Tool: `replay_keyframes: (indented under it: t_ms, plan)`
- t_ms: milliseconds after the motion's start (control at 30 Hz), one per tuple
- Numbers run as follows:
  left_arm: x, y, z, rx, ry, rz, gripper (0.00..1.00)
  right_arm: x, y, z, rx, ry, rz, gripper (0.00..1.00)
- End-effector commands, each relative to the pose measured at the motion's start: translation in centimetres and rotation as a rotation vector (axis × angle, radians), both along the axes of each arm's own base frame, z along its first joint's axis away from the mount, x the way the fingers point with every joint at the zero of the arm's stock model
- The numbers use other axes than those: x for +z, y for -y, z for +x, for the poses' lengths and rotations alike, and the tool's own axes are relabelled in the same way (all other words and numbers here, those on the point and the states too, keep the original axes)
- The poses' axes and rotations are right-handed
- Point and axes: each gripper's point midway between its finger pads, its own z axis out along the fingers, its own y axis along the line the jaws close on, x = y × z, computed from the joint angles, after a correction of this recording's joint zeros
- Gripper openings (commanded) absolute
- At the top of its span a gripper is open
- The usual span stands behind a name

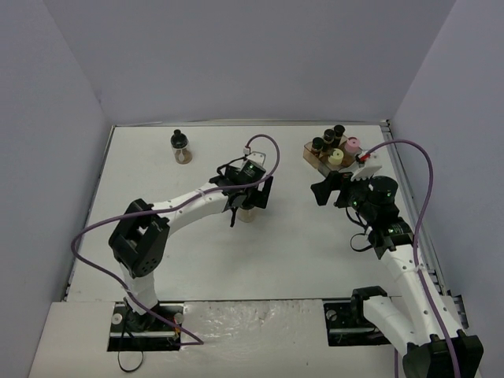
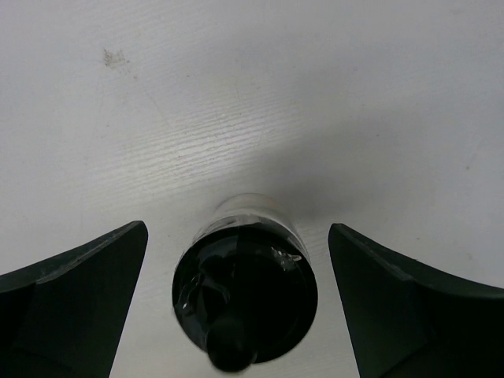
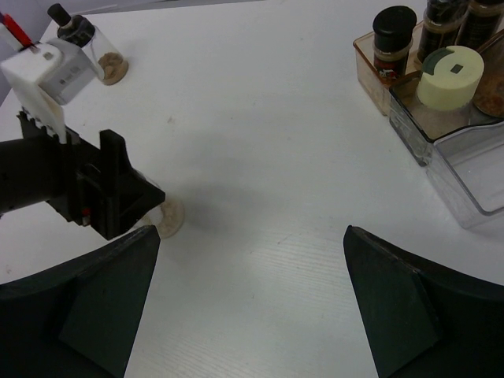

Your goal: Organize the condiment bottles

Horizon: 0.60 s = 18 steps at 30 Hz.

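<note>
One condiment bottle [image 2: 244, 291], clear with a black cap, stands upright on the table between the fingers of my left gripper [image 2: 236, 230]. The jaws are wide open and a gap shows on each side of the cap. From above, the same bottle [image 1: 250, 213] sits just under the left gripper [image 1: 248, 197]. A second black-capped bottle [image 1: 182, 146] stands alone at the far left. Several more bottles stand in the stepped rack [image 1: 315, 157], among them a pink cap [image 1: 352, 144] and a pale yellow cap [image 3: 449, 75]. My right gripper [image 3: 248, 236] hangs open and empty beside the rack.
The rack's clear front compartment [image 3: 472, 177] holds nothing. The left arm's wrist [image 3: 79, 181] and its white camera block [image 3: 47, 71] fill the left of the right wrist view. Grey walls enclose the table on three sides.
</note>
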Motion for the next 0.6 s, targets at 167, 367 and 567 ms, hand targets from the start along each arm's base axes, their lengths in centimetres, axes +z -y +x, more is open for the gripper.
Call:
replay_keyframes:
  t_ms: [167,367,567]
  plan:
    - [16.6,0.3,-0.8,-0.026,0.262,-0.287,0.97,5.6,-1.1,0.8,0.069,0.124,-0.014,1.0]
    - [21.3,-3.5,-2.4,0.015,0.337,-0.332,0.97,5.1,-3.8,1.5,0.15,0.093,-0.039,1.0]
    - [22.6,-12.1,-2.9,0.162,0.371,-0.289,0.97,2.0,-8.7,3.1,0.239,0.024,-0.095,1.0]
